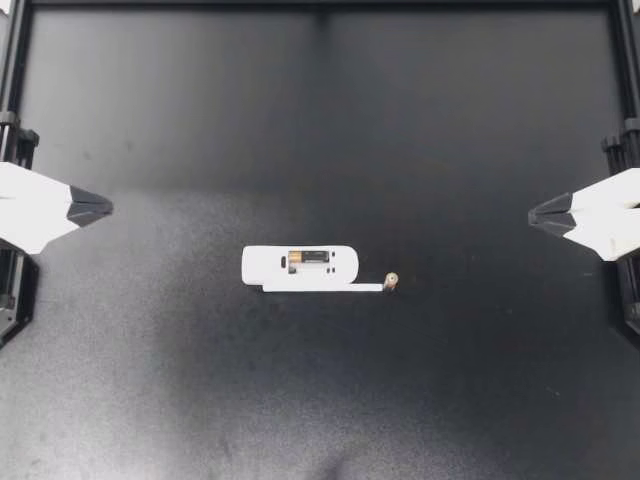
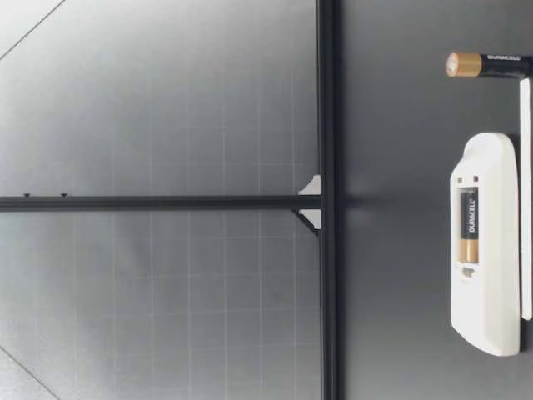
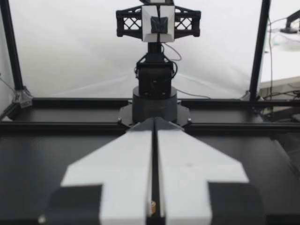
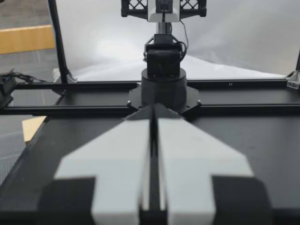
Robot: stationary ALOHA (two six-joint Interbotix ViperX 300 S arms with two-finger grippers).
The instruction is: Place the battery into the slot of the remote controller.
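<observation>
At the worktop's left edge, my left claw hangs with its two fingers pressed together on nothing, well apart from the work. Mid-table on the matte black worktop lies the white plastic remote controller, flat on its face with its compartment open to the ceiling. A seated cell already lies in that compartment, and whether a free bay runs beside it cannot be told. A thin white strip, possibly the cover, lies along the remote's near side. Just off that strip's end stands the loose copper-topped black cylindrical battery, upright on its base and near the remote's end. At the far right, my right claw is likewise closed on nothing, well clear of the battery.

The battery is judged rigid, light but dense, smooth-skinned and easy to topple. It is best pinched across its middle, fingers square to the round wall. The remote looks light enough to skid unless it is steadied.
</observation>
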